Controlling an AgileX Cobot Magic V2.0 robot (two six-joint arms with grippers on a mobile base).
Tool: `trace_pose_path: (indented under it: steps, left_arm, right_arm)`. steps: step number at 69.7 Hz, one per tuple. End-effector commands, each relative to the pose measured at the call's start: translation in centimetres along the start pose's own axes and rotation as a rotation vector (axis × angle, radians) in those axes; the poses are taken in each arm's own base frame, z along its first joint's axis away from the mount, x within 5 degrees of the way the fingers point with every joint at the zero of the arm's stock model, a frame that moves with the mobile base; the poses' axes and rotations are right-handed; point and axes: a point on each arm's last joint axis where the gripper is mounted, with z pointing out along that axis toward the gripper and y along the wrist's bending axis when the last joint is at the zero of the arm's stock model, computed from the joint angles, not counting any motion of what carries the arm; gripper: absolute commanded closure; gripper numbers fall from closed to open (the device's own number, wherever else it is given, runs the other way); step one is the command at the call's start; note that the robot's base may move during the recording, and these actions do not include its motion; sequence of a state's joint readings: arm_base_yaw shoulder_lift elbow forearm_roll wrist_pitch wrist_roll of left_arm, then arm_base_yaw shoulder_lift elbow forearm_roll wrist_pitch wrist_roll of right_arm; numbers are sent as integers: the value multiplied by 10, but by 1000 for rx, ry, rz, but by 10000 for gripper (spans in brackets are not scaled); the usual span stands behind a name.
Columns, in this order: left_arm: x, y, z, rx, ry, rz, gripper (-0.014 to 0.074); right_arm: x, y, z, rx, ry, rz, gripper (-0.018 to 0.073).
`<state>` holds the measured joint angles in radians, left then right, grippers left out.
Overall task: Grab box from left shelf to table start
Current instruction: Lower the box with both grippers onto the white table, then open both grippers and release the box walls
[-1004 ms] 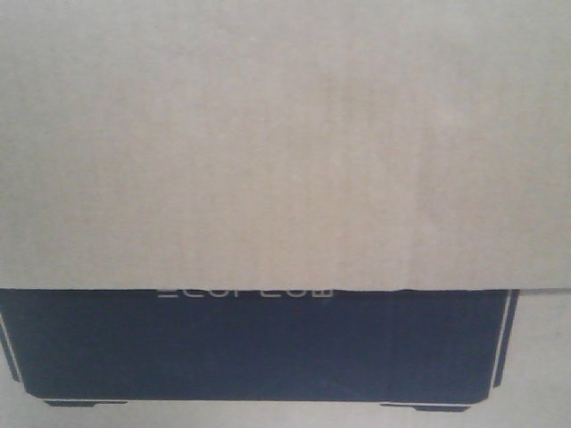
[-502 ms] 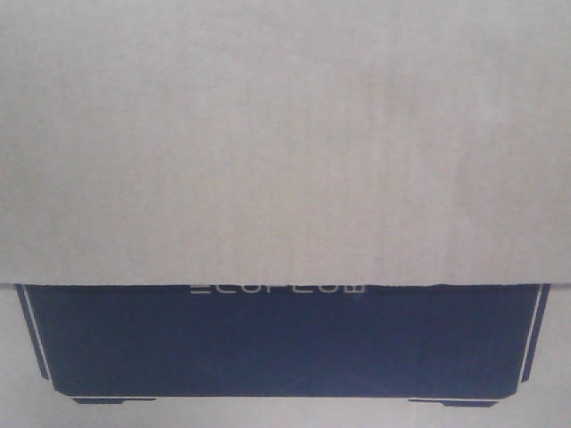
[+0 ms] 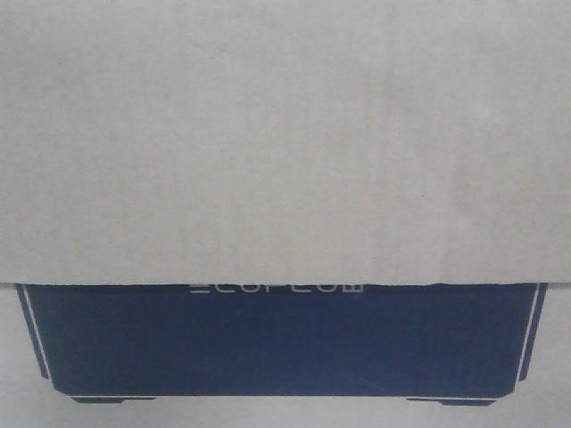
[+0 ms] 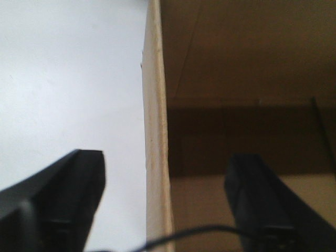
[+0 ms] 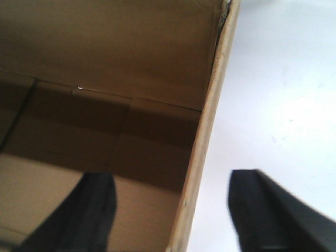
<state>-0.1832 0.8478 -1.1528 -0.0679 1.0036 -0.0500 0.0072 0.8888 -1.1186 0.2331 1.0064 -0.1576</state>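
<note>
Brown corrugated box, dark blue trapezoid print, white lettering, both jaws spread astride its walls

A plain white counter shows in both wrist views, pale and smooth, running alongside the outer wall of the open cardboard box. The box wall stands against that white surface; whether its base rests on it cannot be told. The front view shows only cardboard.

The box — its dark blue print — has shifted rightward since earlier.
</note>
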Motion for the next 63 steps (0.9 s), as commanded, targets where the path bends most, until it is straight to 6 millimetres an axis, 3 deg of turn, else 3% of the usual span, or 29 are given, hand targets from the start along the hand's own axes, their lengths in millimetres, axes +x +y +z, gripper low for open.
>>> trace_pose_path:
  steps: [1,12,21,39,51,63]
  left_arm:
    - [3,-1,-36,11,-184,3,343]
    - [40,3,-58,-8,-262,21,533]
    - [81,9,-58,-35,-277,38,701]
    - [142,18,-46,-66,-374,67,696]
    - [164,20,-44,-63,-514,86,696]
    - [171,22,-36,-76,-557,114,696]
  right_arm:
    - [0,5,-28,6,-135,-14,210]
    - [32,10,-46,11,-201,-22,512]
    - [66,10,-48,20,-261,-21,502]
    - [126,9,-45,41,-408,-27,502]
    - [153,8,-45,69,-561,-52,502]
    - [166,6,-42,89,-667,-57,502]
